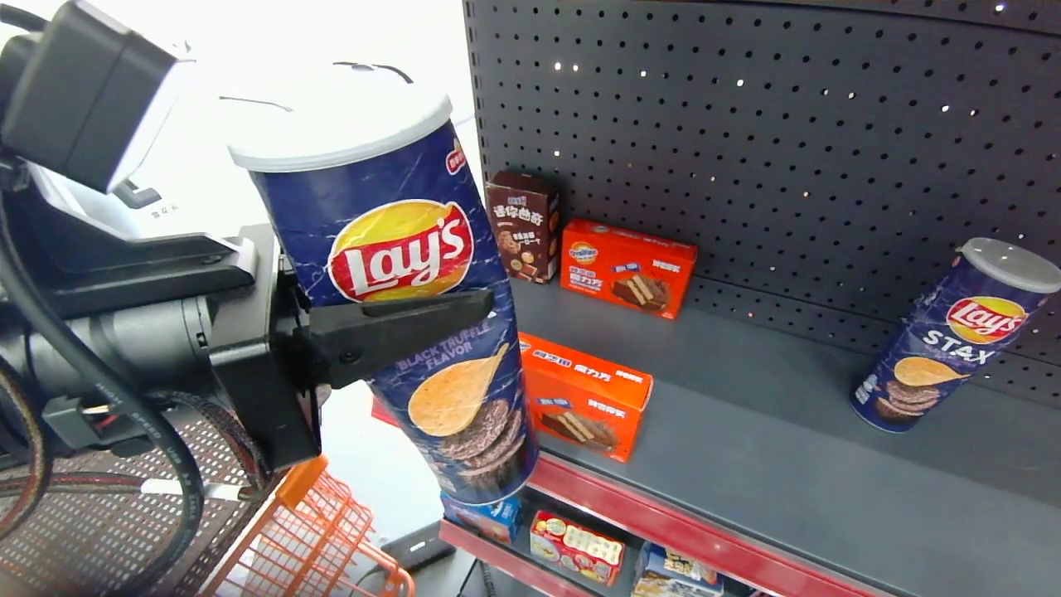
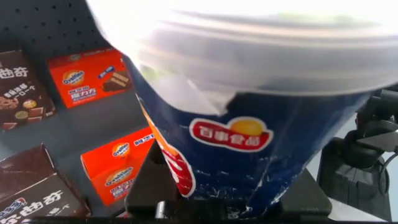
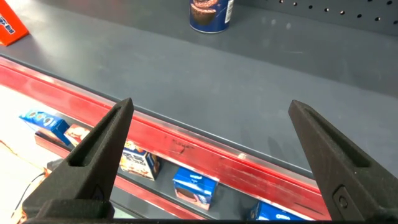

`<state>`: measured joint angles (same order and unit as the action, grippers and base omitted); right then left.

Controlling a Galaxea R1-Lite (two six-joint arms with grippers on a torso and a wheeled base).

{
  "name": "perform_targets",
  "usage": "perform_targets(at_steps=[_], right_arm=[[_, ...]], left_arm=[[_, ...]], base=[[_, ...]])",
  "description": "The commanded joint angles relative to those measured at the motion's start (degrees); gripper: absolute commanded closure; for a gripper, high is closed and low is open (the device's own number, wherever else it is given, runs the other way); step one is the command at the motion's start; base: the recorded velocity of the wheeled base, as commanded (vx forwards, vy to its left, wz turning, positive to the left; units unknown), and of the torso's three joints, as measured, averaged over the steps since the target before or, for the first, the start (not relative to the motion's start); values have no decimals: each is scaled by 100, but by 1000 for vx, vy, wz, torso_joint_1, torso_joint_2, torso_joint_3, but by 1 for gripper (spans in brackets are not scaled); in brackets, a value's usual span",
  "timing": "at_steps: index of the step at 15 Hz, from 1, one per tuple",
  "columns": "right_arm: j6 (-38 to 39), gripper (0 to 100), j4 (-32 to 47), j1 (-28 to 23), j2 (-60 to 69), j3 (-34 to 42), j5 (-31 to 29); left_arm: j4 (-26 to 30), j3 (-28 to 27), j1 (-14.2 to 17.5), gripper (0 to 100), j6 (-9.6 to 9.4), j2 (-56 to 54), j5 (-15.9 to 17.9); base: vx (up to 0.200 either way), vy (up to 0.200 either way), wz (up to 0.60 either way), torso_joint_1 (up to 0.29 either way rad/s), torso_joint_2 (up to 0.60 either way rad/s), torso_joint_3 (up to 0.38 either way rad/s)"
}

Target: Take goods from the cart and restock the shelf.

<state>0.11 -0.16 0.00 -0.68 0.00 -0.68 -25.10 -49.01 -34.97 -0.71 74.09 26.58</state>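
Left hand [image 1: 464,311] clamps the tilted chip can [image 1: 390,199] beside the shelf [image 1: 746,431]

1. Bright backlight is washing out the lid [image 1: 331,116] of the can [image 1: 390,191] and the room behind it.
2. Light is sparkling through the pegboard [image 1: 746,124] holes.
3. The shelf [image 3: 249,81] is showing even, soft light.
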Motion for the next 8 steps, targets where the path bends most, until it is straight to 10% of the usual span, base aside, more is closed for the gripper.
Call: perform_targets(at_steps=[1, 4, 8], right_arm=[[-2, 0, -2, 0, -2, 0, -2], [7, 0, -2, 0, -2, 0, 7], [-2, 0, -2, 0, -2, 0, 7]], left_arm=[[-4, 5, -9, 100, 0, 26, 6], [-12, -74, -1, 100, 0, 132, 49], [-12, -153, 26, 100, 0, 219, 49]], base=[[0, 0, 0, 0, 0, 0], [0, 0, 0, 0, 0, 0], [0, 0, -600, 0, 2, 5]])
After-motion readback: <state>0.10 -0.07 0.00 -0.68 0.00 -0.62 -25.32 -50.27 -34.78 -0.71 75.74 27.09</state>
